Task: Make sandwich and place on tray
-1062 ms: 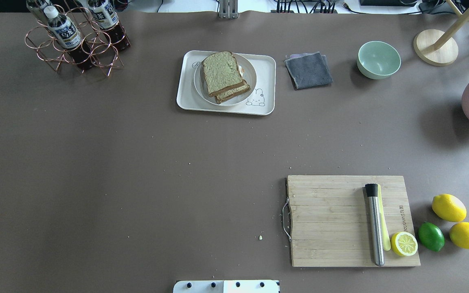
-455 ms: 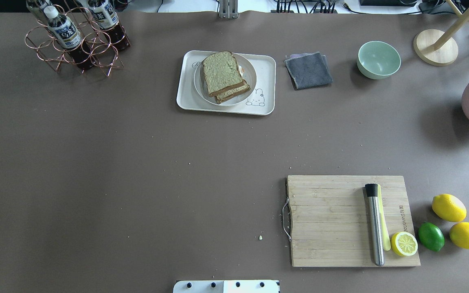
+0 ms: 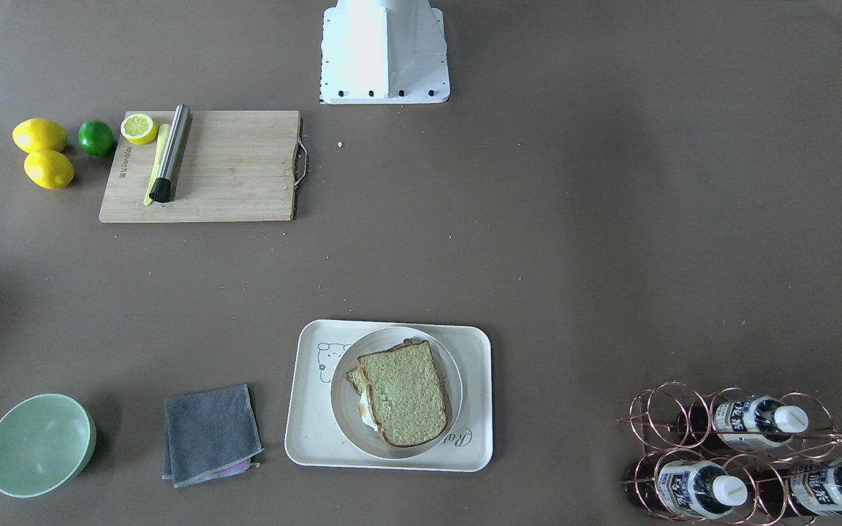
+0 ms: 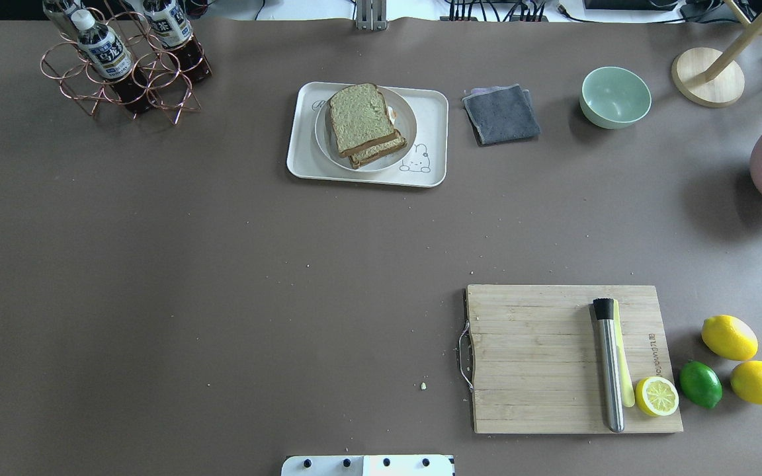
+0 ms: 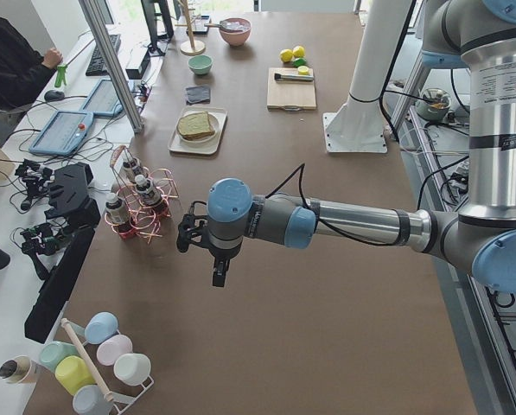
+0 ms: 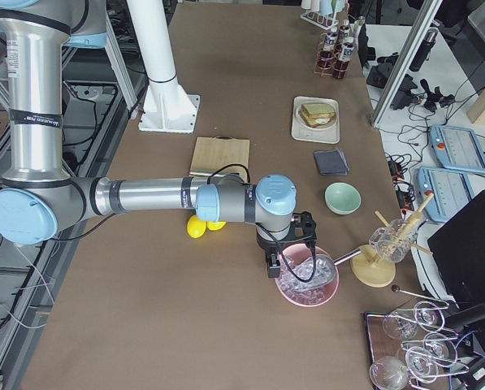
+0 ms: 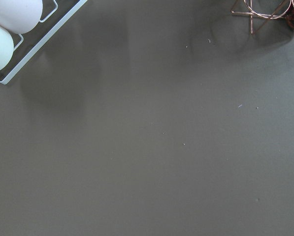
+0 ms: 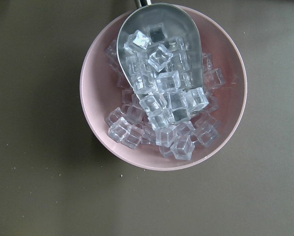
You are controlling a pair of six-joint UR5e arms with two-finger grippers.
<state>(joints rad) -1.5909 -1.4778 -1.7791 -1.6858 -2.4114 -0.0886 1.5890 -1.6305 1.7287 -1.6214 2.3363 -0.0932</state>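
The job looks finished, as far as I can judge. On the brown table point(image 4: 222, 264), right of the copper wire rack of bottles point(image 4: 123, 73), the sandwich of two greenish-tan bread slices with dark crust point(image 4: 362, 119) lies on a small round white plate point(image 4: 407, 129). That plate sits inside the cream-white rounded plastic tray with the rabbit drawing point(image 4: 432, 109). The top slice lies a little askew on the lower one, and the front-facing view shows a sliver of white egg point(image 3: 366, 415) at one edge. Further right lie a folded grey cloth point(image 4: 501, 114) and a pale green bowl point(image 4: 615, 96), both apart from the tray.

So no next move on the sandwich seems called for — at most a check that it sits square.

Both arms are well away from the tray. The left arm point(image 5: 344, 220) reaches out level with its wrist turned down over bare table, near the bottle rack. The right arm point(image 6: 145, 197) is stretched out the same way, and its wrist hangs over a pink bowl point(image 8: 230, 59) of clear ice cubes point(image 8: 161, 98).

The jaws of both show only in the side views — I cannot tell whether they are spread or closed.
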